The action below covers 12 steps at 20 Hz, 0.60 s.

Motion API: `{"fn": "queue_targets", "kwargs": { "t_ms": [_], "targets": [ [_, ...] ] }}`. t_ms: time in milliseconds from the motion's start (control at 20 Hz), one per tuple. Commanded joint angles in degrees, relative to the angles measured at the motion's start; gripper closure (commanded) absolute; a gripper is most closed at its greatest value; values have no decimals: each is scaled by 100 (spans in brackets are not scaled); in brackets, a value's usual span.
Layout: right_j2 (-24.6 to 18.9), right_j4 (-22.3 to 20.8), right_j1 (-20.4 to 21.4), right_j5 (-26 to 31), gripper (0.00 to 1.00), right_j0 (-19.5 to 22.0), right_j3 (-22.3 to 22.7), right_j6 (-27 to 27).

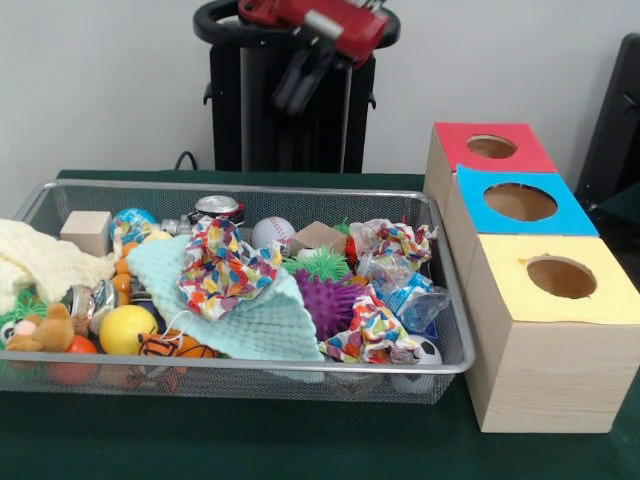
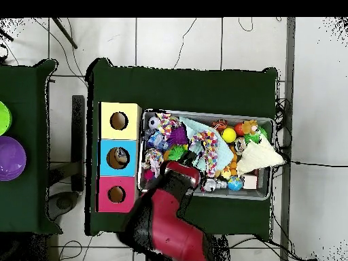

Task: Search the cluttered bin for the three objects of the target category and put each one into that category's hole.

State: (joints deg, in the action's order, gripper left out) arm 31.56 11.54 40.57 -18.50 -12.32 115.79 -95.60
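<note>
A wire mesh bin (image 1: 250, 366) holds a jumble of objects. Among them are crumpled colourful paper wads (image 1: 222, 268), a purple spiky ball (image 1: 330, 300), a green spiky ball (image 1: 322, 263), a baseball (image 1: 273, 232), a yellow ball (image 1: 127, 328), a soccer ball (image 1: 425, 352), wood blocks (image 1: 87, 230) and a can (image 1: 217, 208). A mint cloth (image 1: 250, 320) covers the middle. My gripper (image 1: 300, 75) hangs high above the bin's far side, holding nothing that I can see. From overhead, the gripper (image 2: 185, 165) sits over the bin's (image 2: 224, 115) robot-side edge.
Three wooden boxes with round holes stand beside the bin: red top (image 1: 450, 150), blue top (image 1: 580, 215), yellow top (image 1: 520, 300). A cream cloth (image 1: 40, 262) and a teddy (image 1: 45, 330) lie at the bin's left end. Purple and green bowls (image 2: 10, 158) sit on a separate table.
</note>
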Motion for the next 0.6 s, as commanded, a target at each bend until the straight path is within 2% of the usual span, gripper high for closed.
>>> {"fn": "queue_targets", "kwargs": {
  "t_ms": [50, 350, 450, 600],
  "targets": [
    [-2476, -814, 569, 1456, 100, 1305, -156, -724],
    [-3154, -1142, 405, 1540, 100, 1996, -322, -572],
    [-3221, -1173, 345, 1569, 100, 2059, -386, -584],
    [-3108, -1119, 328, 1588, 100, 1921, -415, -662]
  ]
}}
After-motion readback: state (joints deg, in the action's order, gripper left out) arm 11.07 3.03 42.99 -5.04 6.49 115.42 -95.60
